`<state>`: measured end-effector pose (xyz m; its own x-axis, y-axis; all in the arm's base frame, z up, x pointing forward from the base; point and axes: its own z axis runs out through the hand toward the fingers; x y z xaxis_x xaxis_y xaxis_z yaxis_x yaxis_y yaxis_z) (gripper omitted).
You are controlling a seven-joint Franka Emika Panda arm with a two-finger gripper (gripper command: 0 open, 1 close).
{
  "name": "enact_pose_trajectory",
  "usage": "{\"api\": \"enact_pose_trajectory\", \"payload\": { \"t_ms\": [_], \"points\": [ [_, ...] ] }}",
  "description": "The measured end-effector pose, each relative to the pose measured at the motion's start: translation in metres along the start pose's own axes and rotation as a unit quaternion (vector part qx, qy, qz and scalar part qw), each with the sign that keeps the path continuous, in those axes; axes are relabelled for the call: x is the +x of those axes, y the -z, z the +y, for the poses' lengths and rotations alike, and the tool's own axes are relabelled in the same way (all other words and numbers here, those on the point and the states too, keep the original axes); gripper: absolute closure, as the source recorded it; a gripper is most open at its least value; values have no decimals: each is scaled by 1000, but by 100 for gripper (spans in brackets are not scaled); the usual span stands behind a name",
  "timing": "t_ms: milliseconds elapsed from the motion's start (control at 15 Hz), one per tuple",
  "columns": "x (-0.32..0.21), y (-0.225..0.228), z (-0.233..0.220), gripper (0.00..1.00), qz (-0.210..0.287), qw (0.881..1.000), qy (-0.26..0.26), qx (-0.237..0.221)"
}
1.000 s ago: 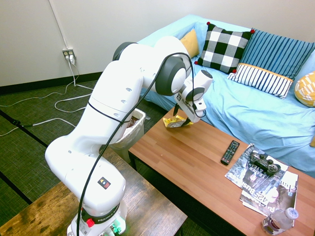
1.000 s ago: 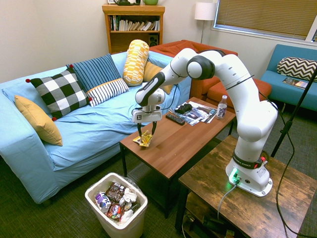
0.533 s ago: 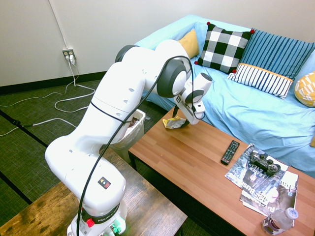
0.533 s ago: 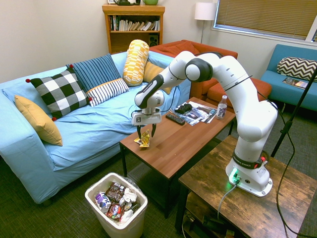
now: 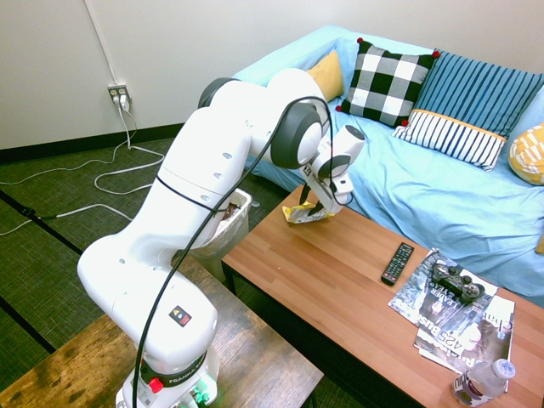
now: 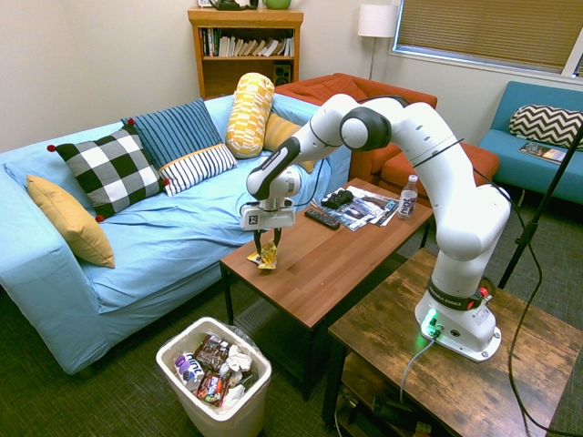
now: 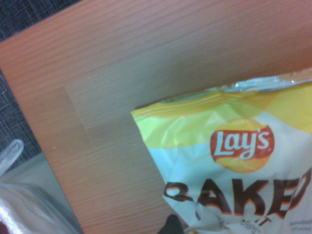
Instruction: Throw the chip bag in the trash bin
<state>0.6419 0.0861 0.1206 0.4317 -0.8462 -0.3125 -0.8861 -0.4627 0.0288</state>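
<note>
— Where is the chip bag (image 7: 229, 161)?
— On the wood-grained coffee table (image 6: 305, 278), at the end nearer the trash bin (image 6: 228, 419); it's crumpled foil, glossy yellow over white, with a round Lay's logo and dark block letters reading BAKED; a silvery edge glints along its crimped seam.
— And the gripper (image 6: 266, 248)?
— Low over that same end of the coffee table; its two slim dark fingers stand apart with the bag between them; I can't tell whether they press on the foil.
— What's the bin like?
— Whitish plastic, rectangular with rounded corners, on the floor just off the coffee table's end; a filmy clear liner shows at it, and crinkled brown wrappers and wadded white paper fill the inside.
— Anything else on the coffee table?
— Further along its top, a slim black remote control (image 5: 397, 263); past that, glossy magazines (image 5: 438, 336) overlapping, with a curvy black game controller (image 5: 457, 282) on them; by the far end, a clear plastic bottle (image 5: 480, 384) with a pale cap.
— And alongside it?
— A sofa (image 6: 182, 241) in a soft, wrinkled light-blue cover; on it, a black-and-white checked pillow (image 6: 114, 170) with red pom-poms at its corners.
</note>
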Motion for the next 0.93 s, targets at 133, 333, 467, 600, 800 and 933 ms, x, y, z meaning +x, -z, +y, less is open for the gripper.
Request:
{"api": "enact_pose_trajectory", "payload": {
  "t_ms": [133,333,467,600,800,933],
  "points": [
    [1,2,-1,100,4,1000,5,6],
    [3,9,-1,100,4,1000,15,15],
    [3,20,0,100,8,999,24,24],
    [-9,38,0,100,20,998,39,39],
    [-56,66,1,100,34,995,78,50],
    [-107,74,-3,100,49,991,117,46]
  ]
}}
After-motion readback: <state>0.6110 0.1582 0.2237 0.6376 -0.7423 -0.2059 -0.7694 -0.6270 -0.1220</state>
